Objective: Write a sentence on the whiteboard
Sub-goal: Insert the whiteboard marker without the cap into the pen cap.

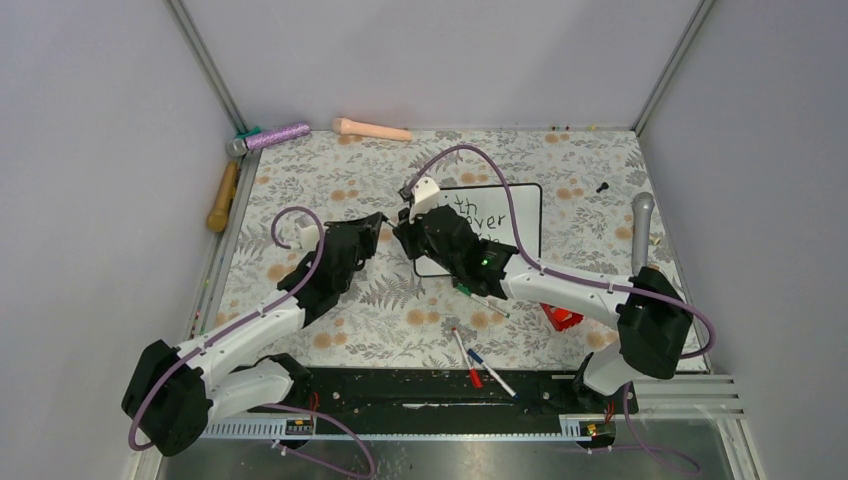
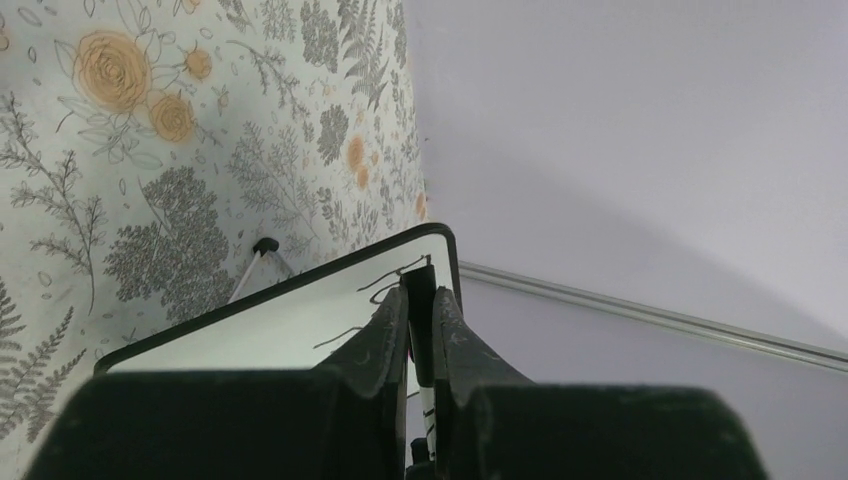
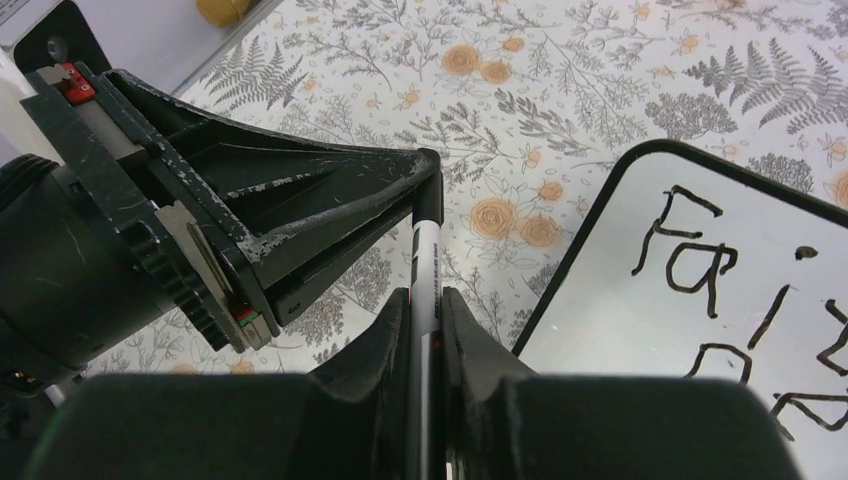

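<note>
One floral-clothed table (image 1: 300, 180) is seen, with the whiteboard (image 1: 520, 225) lying just right of its middle. Beside the board's left edge, the right gripper (image 3: 425, 300) is pinched on a white marker (image 3: 424, 262). The left gripper (image 2: 420, 300) is clamped on what seems its black-capped end. The sentence (image 3: 715, 270) is only partly visible.

The table cloth (image 1: 340, 180) is pale, with a pattern of grey ferns and leaves and small orange flowers. The whiteboard (image 1: 522, 215) is glossy white with a thin black frame, and the sentence (image 3: 700, 250) on it is black. The left gripper (image 1: 378, 228) and the right gripper (image 1: 405, 235) are black. The marker (image 3: 424, 262) has a white barrel and a black cap. The cables (image 1: 470, 150) are purple and the walls (image 1: 100, 150) pale grey.
</note>
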Controlling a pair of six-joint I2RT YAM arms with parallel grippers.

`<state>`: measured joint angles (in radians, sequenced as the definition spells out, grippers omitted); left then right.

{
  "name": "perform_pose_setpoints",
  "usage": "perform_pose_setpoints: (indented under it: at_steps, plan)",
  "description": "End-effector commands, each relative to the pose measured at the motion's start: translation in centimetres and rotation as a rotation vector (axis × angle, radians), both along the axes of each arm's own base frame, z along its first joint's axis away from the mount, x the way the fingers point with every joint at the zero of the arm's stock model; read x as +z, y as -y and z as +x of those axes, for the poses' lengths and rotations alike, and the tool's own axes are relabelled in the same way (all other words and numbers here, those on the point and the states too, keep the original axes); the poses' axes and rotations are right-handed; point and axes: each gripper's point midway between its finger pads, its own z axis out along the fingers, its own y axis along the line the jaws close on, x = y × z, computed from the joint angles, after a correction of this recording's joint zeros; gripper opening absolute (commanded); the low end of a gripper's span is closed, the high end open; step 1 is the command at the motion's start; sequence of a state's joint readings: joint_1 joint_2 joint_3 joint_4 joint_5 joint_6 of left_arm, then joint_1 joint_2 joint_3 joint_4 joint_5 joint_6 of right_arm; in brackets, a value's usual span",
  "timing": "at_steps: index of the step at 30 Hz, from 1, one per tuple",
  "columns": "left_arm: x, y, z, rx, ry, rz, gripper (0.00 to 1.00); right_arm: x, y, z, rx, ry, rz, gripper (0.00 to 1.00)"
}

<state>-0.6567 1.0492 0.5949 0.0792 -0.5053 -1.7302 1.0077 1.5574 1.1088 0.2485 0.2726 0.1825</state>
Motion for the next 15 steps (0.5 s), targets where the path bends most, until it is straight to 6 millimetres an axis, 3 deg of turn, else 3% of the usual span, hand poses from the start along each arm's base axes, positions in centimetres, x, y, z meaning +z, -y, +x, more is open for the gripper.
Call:
perform_pose_setpoints:
  at_steps: [1, 2, 3, 6, 8, 11, 15]
  plan:
    - [3.7, 7.6, -6.3, -0.461, 0.040, -0.163, 0.00, 2.9, -0.4, 1.4, -0.031, 0.013, 0.092, 0.00]
    - [3.3, 6.4, -5.5, -0.449, 0.030, -0.151, 0.00, 3.0, 0.5, 1.5, -0.048, 0.005, 0.088, 0.00]
    - [2.7, 5.6, -5.2, -0.461, 0.012, -0.131, 0.08, 3.2, 1.2, 1.5, -0.063, 0.000, 0.087, 0.00]
    - [1.6, 2.8, -4.3, -0.480, -0.010, -0.060, 0.37, 3.1, 3.4, 1.2, -0.086, -0.049, 0.071, 0.00]
    - [1.1, 1.0, -4.3, -0.468, -0.010, -0.014, 0.63, 2.9, 4.1, 0.5, -0.042, -0.125, 0.051, 0.00]
    - [0.3, -1.7, -4.9, -0.418, -0.039, 0.084, 0.91, 1.7, 5.8, -1.6, 0.011, -0.250, -0.080, 0.00]
    - [-0.7, -4.5, -5.5, -0.366, -0.050, 0.224, 0.97, 0.5, 8.6, -4.8, 0.072, -0.367, -0.254, 0.00]
